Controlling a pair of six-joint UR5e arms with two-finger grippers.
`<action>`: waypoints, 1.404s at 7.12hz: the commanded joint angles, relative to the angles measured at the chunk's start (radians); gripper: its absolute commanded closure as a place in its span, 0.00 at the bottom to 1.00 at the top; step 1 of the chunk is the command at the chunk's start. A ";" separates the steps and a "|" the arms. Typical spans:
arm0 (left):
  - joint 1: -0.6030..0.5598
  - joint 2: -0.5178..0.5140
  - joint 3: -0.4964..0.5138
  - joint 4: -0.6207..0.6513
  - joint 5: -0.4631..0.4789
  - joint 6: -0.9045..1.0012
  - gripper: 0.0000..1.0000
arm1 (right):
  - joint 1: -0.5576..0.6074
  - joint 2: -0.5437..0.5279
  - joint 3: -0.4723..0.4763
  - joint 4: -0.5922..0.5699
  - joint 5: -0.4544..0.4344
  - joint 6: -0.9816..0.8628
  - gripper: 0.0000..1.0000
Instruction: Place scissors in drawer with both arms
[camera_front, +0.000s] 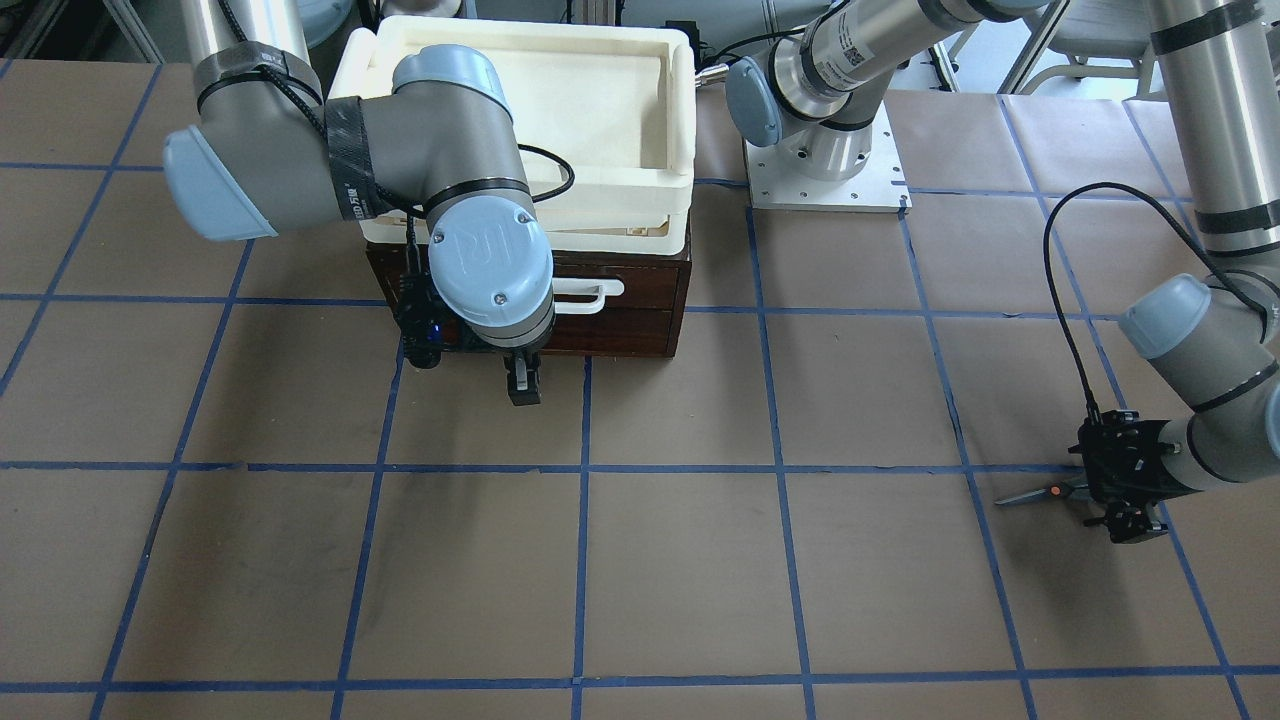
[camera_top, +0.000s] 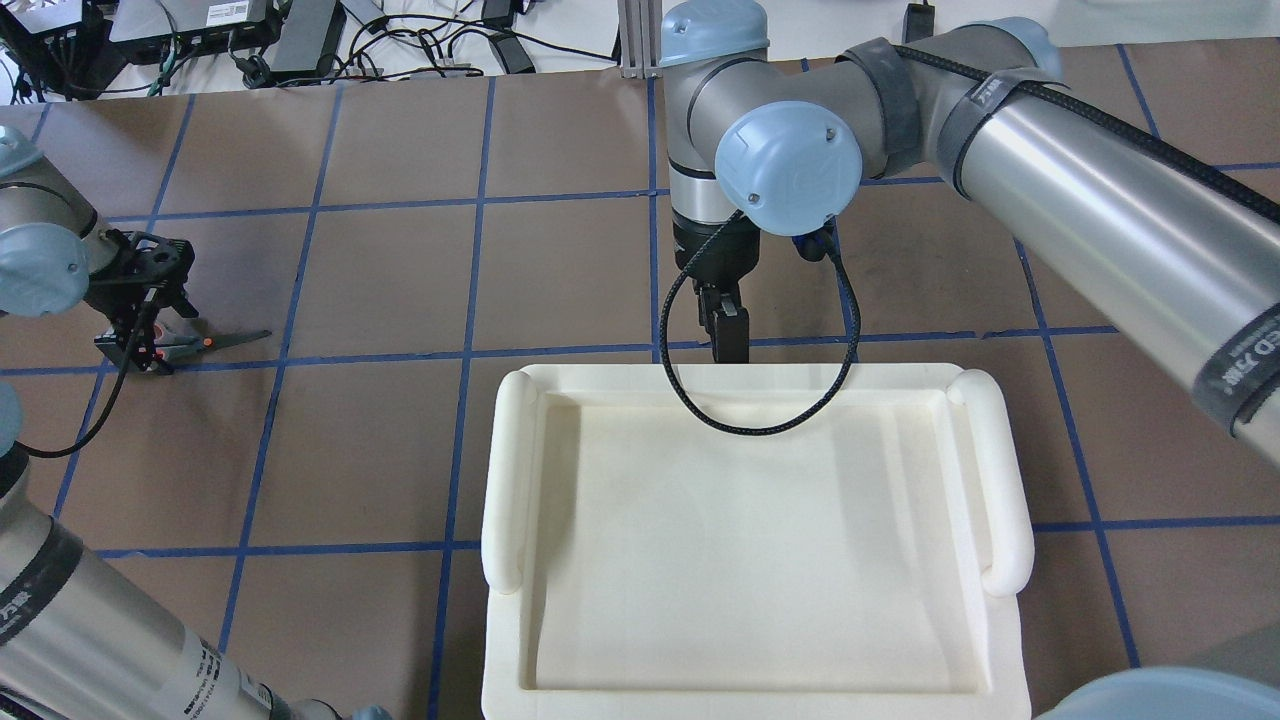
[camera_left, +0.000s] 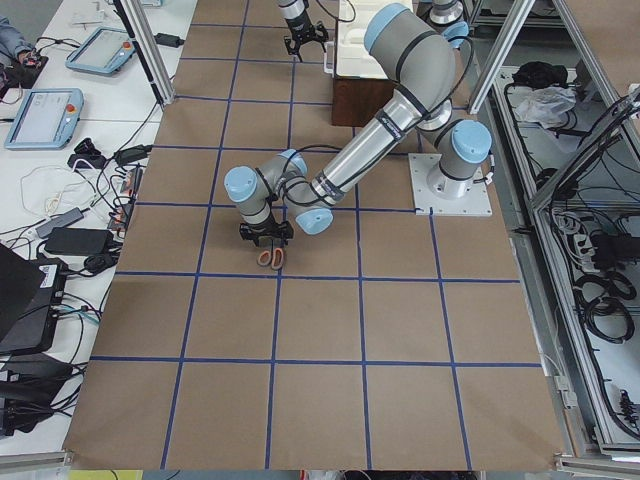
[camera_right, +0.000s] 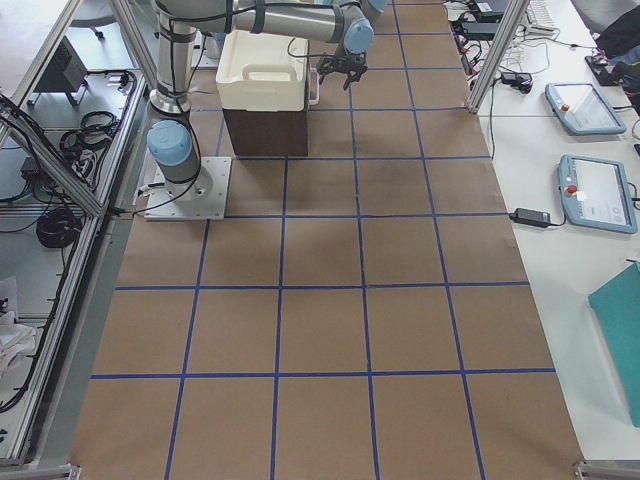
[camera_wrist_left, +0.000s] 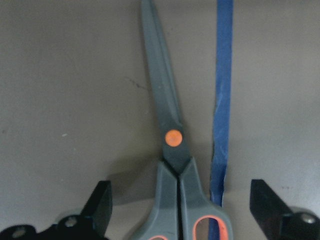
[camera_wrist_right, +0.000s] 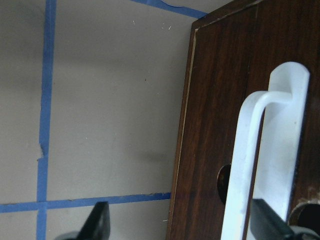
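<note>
Your scissors (camera_wrist_left: 170, 125) lie flat on the table (camera_front: 680, 580) at the robot's left end, well apart from the drawer (camera_front: 650, 285). The blades are closed and the orange pivot dot faces up. A blue tape line (camera_wrist_left: 222, 100) runs just beside them, and one handle loop overlaps it.

Your left claw (camera_top: 165, 335) hangs right over the handles, pointing down. Its fingers (camera_wrist_left: 101, 202) are spread wide, one on each side of the handles, and neither touches them.

At the other end, you can see the drawer sits shut in its dark brown box, the white handle (camera_front: 590, 295) sticking out of the front. Your right claw (camera_front: 523, 385) is in front of that face, pointing down. In the right wrist view its fingers (camera_wrist_right: 100, 222) stand apart with the handle's loop between them, close to one finger. You cannot tell whether that finger touches it.

A cream tub (camera_top: 505, 480) rests on top of the box.
</note>
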 joint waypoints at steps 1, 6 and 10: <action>0.000 -0.005 -0.001 0.002 0.004 -0.028 0.02 | 0.004 0.016 0.000 0.013 0.001 0.050 0.00; 0.000 0.015 -0.060 0.119 -0.001 -0.028 0.12 | 0.015 0.025 0.003 0.035 0.001 0.057 0.00; -0.002 0.029 -0.082 0.140 -0.016 -0.036 0.27 | 0.015 0.040 0.003 0.032 0.002 0.055 0.00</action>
